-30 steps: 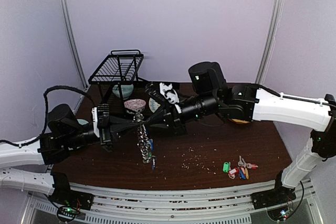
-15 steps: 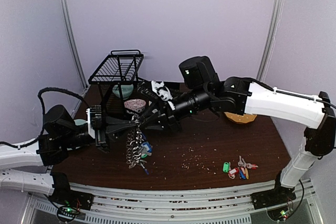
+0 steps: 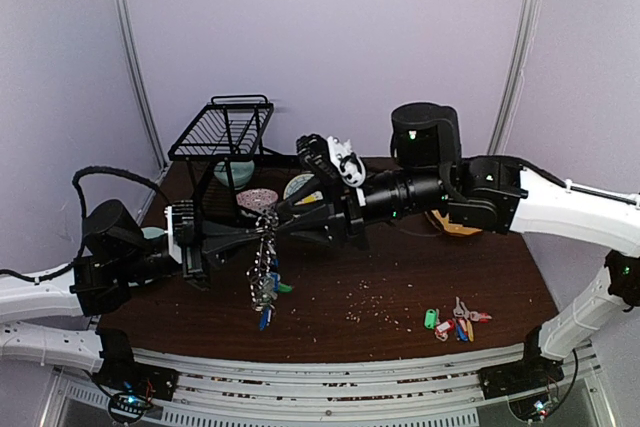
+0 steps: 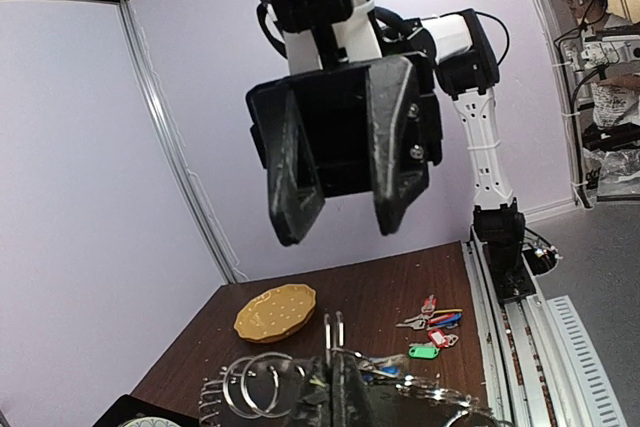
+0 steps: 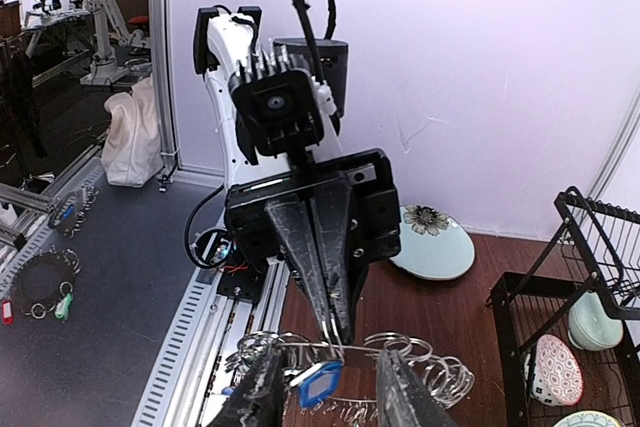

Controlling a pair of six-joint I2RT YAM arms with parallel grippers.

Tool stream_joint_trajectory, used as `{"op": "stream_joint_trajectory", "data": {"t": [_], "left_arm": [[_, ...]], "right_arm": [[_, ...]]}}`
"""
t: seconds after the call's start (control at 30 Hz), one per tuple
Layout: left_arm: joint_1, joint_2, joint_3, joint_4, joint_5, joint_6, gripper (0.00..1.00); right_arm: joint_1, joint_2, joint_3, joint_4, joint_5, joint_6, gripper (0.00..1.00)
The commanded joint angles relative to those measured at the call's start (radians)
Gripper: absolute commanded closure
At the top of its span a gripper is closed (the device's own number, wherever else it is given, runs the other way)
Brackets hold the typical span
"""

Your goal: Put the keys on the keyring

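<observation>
Above the table (image 3: pixel 400 267), the left gripper (image 3: pixel 258 232) pinches the keyring (image 3: pixel 265 272) aloft, seemingly so it hangs reachable; the right gripper (image 3: pixel 282 219) faces it, jaws spread; the keys (image 3: pixel 459 309) lie well apart.

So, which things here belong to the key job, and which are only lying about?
Job: keyring, held by the left gripper; loose keys.
Lying about: wire rack, yellow plate, speckled bowl, crumbs.

Cut off and unclear
The right hand (image 5: pixel 327 357) has its finger bases cut by the wrist view's lower edge; the keys (image 3: pixel 459 309) on the bench (image 3: pixel 400 277) are too small to count; the hanging keyring (image 3: pixel 265 262) blurs into one cluster.
</observation>
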Motion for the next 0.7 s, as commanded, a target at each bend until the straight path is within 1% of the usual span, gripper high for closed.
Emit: {"op": "stream_joint_trajectory", "data": {"t": [0.0, 0.07, 0.17, 0.33, 0.47, 0.6, 0.67], "left_arm": [[-0.002, -0.008, 0.017, 0.109, -0.007, 0.010, 1.00], [-0.002, -0.009, 0.015, 0.109, -0.007, 0.010, 1.00], [-0.002, -0.012, 0.016, 0.110, -0.007, 0.009, 1.00], [-0.002, -0.015, 0.014, 0.109, 0.001, 0.011, 1.00], [-0.002, -0.017, 0.014, 0.107, 0.001, 0.012, 1.00], [-0.002, -0.020, 0.012, 0.106, -0.001, 0.012, 1.00], [-0.003, -0.020, 0.011, 0.108, -0.003, 0.012, 1.00]], "right_arm": [[0.019, 0.023, -0.061, 0.138, 0.044, 0.032, 0.67], [0.018, 0.039, -0.060, 0.145, 0.037, 0.035, 0.67], [0.018, 0.059, -0.054, 0.147, 0.022, 0.043, 0.74], [0.015, 0.076, -0.068, 0.185, 0.033, 0.073, 0.75], [0.012, 0.088, -0.063, 0.194, -0.001, 0.081, 0.90], [0.006, 0.085, -0.062, 0.166, -0.009, 0.067, 1.00], [0.006, 0.085, -0.047, 0.124, 0.007, 0.048, 1.00]]}}
